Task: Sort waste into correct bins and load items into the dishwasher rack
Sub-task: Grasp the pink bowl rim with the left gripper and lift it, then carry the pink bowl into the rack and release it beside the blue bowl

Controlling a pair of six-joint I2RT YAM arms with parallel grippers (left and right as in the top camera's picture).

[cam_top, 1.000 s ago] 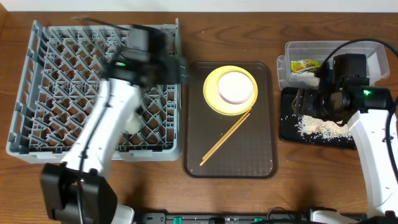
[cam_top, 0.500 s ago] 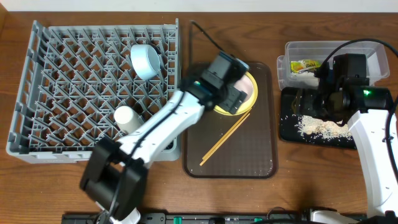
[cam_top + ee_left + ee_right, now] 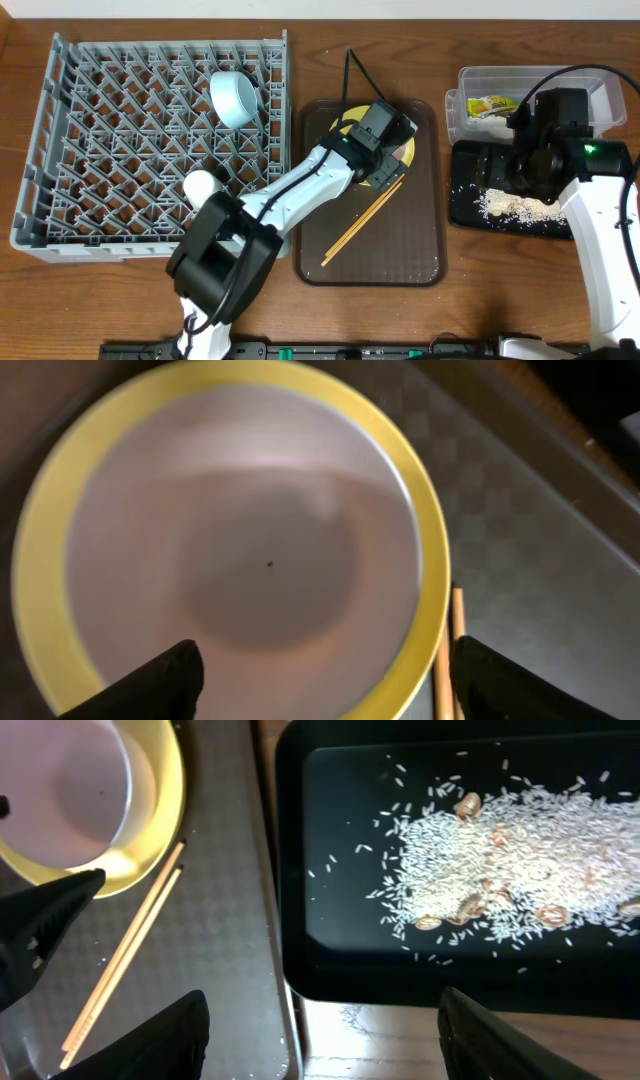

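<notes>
**Overhead.** Within the last second the left pincer (image 3: 388, 140) has swung off the large square grey plastic rack (image 3: 120, 140). It now hangs above the round yellow plate (image 3: 342, 124) on the brown serving tray (image 3: 410, 250). Back in the rack, well behind the pincer, sit the light blue bowl (image 3: 232, 97) and the small white cup (image 3: 200, 186). I judge those two loaded and the plate's stack to be next. The pair of wooden chopsticks (image 3: 362, 225) lies just beside the pincer. The right pincer (image 3: 522, 170) has not moved; it sits above the shallow black rectangular tray (image 3: 465, 205).

**Left wrist.** The fingers (image 3: 170, 680) are spread wide with nothing between them. Directly beneath lies the white bowl (image 3: 260, 560), which is shallow, smooth and pinkish-pale with one dark speck. It is centred in the plate, whose yellow rim rings it.

**Right wrist.** This pincer also stands released and empty. The loose white rice-like scraps (image 3: 500, 840) lie ahead of it to the right.
</notes>
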